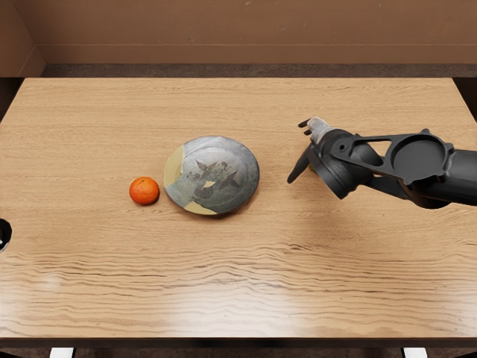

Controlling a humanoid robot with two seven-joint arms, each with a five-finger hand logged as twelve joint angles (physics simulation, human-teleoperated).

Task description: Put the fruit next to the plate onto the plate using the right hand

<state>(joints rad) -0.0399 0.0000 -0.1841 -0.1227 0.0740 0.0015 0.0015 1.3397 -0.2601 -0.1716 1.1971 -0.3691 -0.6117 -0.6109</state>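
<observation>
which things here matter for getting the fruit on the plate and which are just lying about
In the job: orange fruit, plate, right hand (open, right of the plate).
Just there: table, dark shape at the left edge, unidentifiable.

No text or numbers can be read; dark marks on the plate [211,174] seem a pattern, not lettering

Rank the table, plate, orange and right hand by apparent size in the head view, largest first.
1. table
2. plate
3. right hand, close to the plate in apparent size and possibly nearer the camera, so this place is unsure
4. orange, clearly smallest
</observation>
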